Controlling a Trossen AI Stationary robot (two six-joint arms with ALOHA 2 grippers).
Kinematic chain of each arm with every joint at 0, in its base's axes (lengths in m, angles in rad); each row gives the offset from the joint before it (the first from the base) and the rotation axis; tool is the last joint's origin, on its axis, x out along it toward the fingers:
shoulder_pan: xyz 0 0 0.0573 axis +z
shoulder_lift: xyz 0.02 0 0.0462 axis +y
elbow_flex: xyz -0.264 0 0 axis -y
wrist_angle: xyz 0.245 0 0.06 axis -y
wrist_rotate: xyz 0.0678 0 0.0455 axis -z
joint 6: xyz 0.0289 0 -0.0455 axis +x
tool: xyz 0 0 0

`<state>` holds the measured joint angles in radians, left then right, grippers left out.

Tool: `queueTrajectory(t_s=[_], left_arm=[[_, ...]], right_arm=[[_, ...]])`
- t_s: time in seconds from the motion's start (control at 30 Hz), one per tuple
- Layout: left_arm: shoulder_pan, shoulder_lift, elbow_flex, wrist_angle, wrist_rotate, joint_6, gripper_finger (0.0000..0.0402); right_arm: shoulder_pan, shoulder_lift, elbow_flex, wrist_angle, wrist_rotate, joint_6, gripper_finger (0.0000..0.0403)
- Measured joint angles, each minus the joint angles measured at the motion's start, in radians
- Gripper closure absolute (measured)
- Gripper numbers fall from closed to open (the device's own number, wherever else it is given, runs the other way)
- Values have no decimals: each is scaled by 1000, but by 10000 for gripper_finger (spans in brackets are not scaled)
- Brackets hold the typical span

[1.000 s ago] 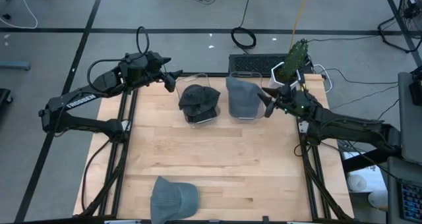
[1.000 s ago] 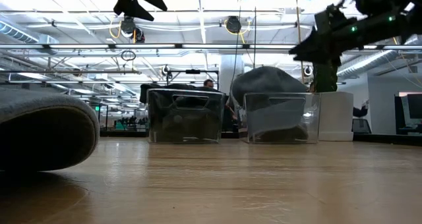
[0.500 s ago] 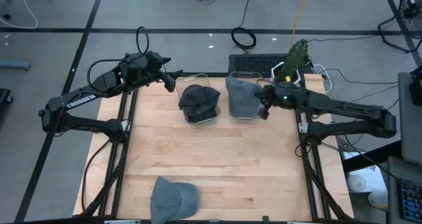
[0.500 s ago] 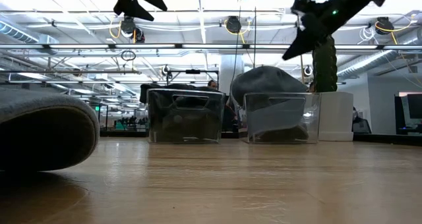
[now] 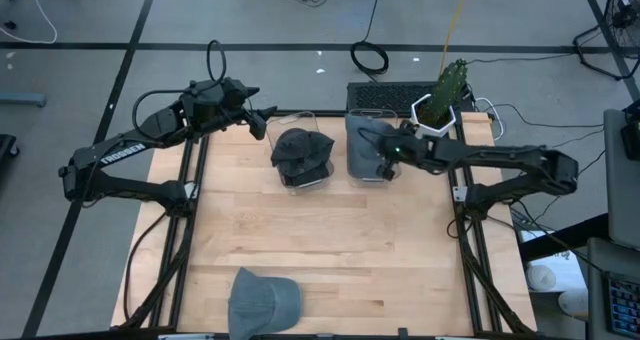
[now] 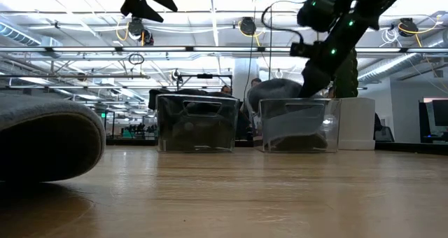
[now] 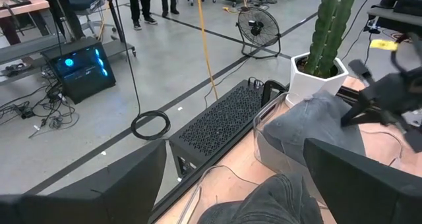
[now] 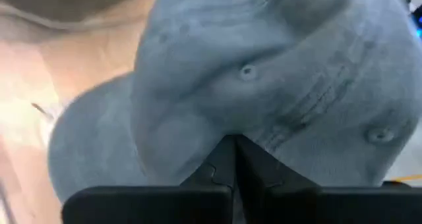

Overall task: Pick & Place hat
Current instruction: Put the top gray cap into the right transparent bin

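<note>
Lowering over the last second, the right gripper [image 5: 388, 156] now presses down on the grey hat [image 5: 366, 146] in its bin [image 5: 368, 177]. Its fingers [image 8: 231, 159] look clenched tip to tip against the crown, probably tamping it. Left gripper [image 5: 262, 121] hasn't moved, released, beside the dark hat [image 5: 301, 151]. A third hat [image 5: 264, 299] waits nearer the front.

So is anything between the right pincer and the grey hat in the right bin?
Nothing visible. The right pincer is already down on the grey hat in the right bin, fingers together against the fabric.
</note>
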<state>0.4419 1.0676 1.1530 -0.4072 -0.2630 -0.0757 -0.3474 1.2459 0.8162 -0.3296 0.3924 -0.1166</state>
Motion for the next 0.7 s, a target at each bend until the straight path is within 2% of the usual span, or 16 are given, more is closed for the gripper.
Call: queueTrajectory(t_s=[0.17, 0.27, 0.43, 0.57, 0.7], left_arm=[[0, 0, 0, 0, 0, 0, 36], [0, 0, 0, 0, 0, 0, 36], [0, 0, 0, 0, 0, 0, 36], [0, 0, 0, 0, 0, 0, 36], [0, 0, 0, 0, 0, 0, 36]], right_arm=[[-18, 84, 0, 24, -90, -23, 403], [6, 97, -1, 69, -38, -32, 403], [71, -8, 28, 26, 79, -21, 403], [97, -119, 43, -122, 74, 92, 403], [70, -170, 42, -299, 69, 192, 403]])
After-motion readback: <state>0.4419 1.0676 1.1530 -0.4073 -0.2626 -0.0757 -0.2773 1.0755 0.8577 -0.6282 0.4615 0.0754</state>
